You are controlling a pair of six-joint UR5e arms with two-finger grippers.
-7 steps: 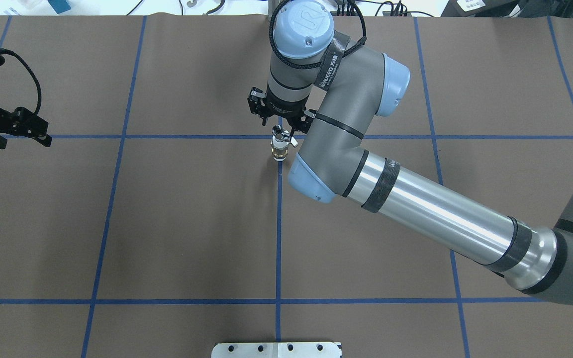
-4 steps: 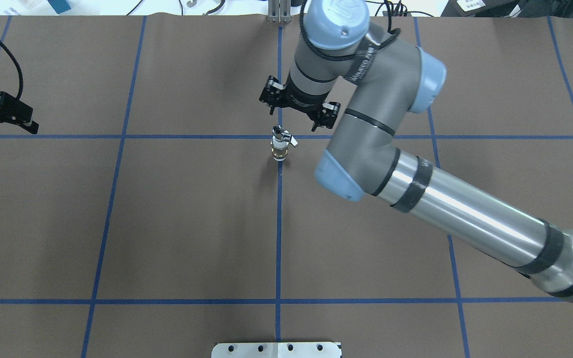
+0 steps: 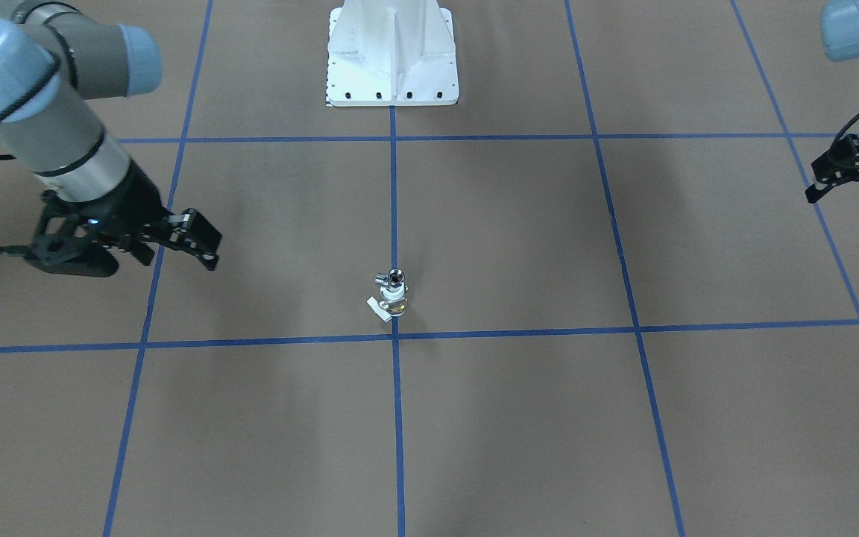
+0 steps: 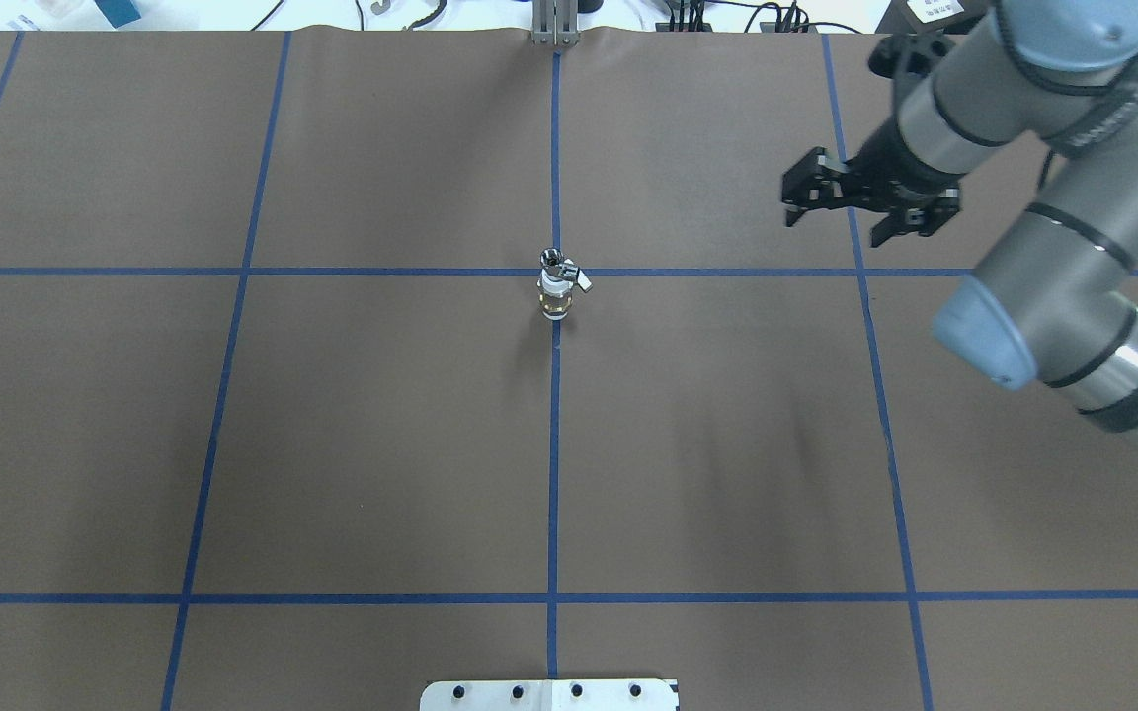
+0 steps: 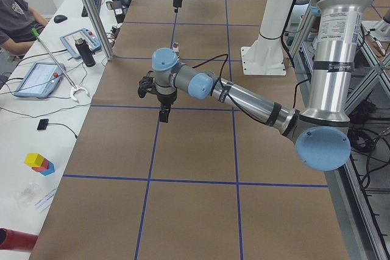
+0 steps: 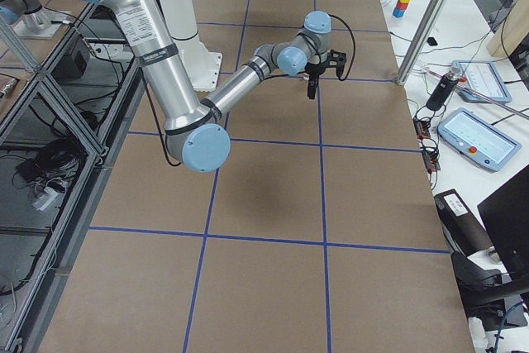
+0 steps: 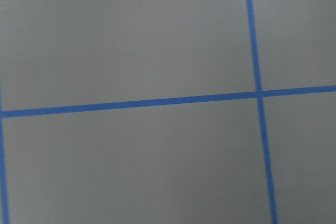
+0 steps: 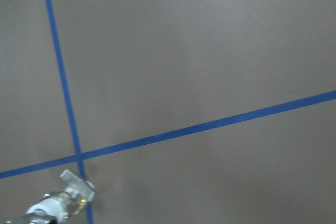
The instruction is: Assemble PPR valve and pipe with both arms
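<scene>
The right gripper (image 4: 832, 232) hangs over the desk (image 4: 381, 444) with its two black fingers spread wide and nothing between them. It sits in the right half, towards the far edge, and touches nothing. The left gripper (image 3: 847, 198) is over the left end of the desk, also with its fingers apart and empty. The front-facing view cuts off part of it at the frame's edge, and the overhead view misses it altogether. Well apart from both, about midway between the left and right edges and nearer the far edge than the robot's, the PPR valve (image 4: 554, 296) stands upright on the centre blue tape line (image 4: 554, 444). Its brass band is low down and its flat white lever juts out to one side. The pipe (image 4: 551, 261) sits on top of the valve, a shiny silver stub with its round opening facing up. Both are so small in the fixed views that how far the pipe is seated cannot be told. The right wrist camera catches only the valve's lever, brass part and white body and part of the silver pipe in its bottom left corner, with the rest cut off. The left wrist camera shows only brown covering and tape lines, and neither wrist view shows any fingers.
</scene>
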